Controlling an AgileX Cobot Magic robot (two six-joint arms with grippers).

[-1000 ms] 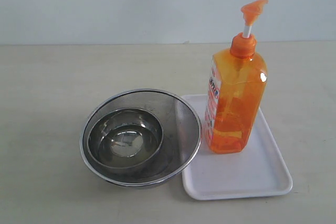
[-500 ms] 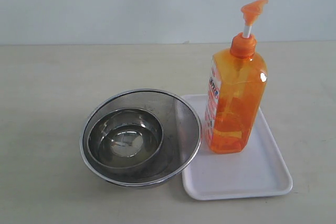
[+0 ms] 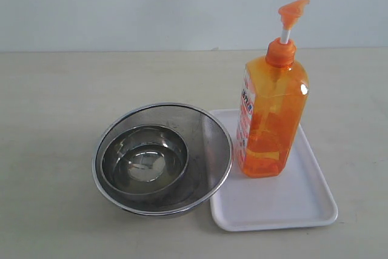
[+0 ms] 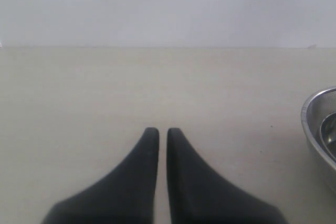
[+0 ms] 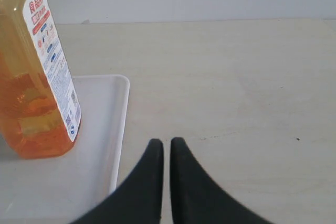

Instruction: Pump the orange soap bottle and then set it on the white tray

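The orange soap bottle (image 3: 270,119) was seen upright on the white tray (image 3: 294,204), with the left tool (image 4: 158,131) and right tool (image 5: 166,142) pressed together and empty, so placement was judged done and only staying clear was called for.

A: Where did the soap bottle (image 3: 271,125) stand?

B: It stood upright on the tray (image 3: 291,204), in the back left part of it.

A: And the bowls?

B: The small bowl (image 3: 144,162) sat inside the big bowl (image 3: 209,150), on the table (image 3: 54,89), left of the tray. The big bowl's rim covered the tray's left edge.
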